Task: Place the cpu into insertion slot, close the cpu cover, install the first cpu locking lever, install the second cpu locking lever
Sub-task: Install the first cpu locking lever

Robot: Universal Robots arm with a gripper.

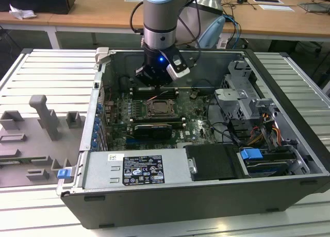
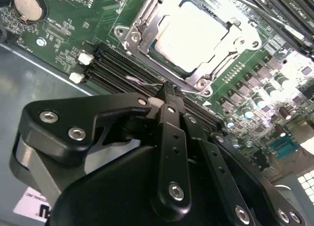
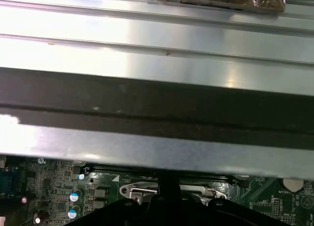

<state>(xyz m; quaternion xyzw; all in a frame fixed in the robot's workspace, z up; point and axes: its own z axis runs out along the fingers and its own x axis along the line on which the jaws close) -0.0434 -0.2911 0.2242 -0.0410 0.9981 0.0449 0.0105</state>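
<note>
The cpu [image 2: 196, 37] lies flat in its socket on the green motherboard [image 2: 64, 34], with the silvery cpu cover [image 2: 142, 24] framing it and apparently folded down, so I judge the seating and cover steps done and the work now at a locking lever: the gripper [image 2: 167, 96], fingers brought together to a narrow tip, sits right at a thin wire lever [image 2: 142, 81] just beside the socket's edge. Whether the fingers actually pinch that wire I cannot tell. The board sits in an open computer case [image 1: 289, 92] lying on a ribbed metal table [image 1: 46, 72], with wooden desks [image 1: 103, 13] behind.
</note>
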